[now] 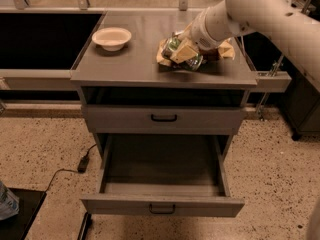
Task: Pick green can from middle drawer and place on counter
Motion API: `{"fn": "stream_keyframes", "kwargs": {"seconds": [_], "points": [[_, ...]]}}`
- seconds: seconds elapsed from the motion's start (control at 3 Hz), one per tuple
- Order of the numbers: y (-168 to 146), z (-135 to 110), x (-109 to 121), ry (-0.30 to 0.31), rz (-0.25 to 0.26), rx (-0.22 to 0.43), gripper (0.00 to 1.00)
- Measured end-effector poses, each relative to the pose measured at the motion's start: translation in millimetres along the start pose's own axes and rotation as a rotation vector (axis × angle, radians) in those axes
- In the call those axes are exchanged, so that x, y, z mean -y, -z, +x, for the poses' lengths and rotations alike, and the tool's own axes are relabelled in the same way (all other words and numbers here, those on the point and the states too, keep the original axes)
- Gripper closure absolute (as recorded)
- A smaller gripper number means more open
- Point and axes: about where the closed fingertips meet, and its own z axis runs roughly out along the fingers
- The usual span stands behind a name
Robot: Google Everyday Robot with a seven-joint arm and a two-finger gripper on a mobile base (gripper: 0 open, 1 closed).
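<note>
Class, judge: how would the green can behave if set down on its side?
The green can, held tilted in the gripper over the counter, is round, so probably rolls. Its shiny metal likely slips; being small, probably light.

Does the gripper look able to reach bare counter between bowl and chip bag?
Likely yes: the gripper, holding the green can, hovers by the chip bag; nothing blocks that counter strip.

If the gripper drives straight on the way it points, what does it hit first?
Likely the chip bag under it on the counter; the gripper, holding the green can, points down-left. Depth unclear.
</note>
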Motion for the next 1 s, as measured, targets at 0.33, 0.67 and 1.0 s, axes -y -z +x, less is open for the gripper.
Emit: {"fn": "stream_keyframes", "kwargs": {"seconds": [0.33,0.67,1.0], "points": [[-38,6,14,0.033,-0.006,-0.023,1.00],[-83,10,24,0.062,-0.025,-0.045,1.00],[-83,10,24,0.062,-0.026,-0.045,1.00]]}}
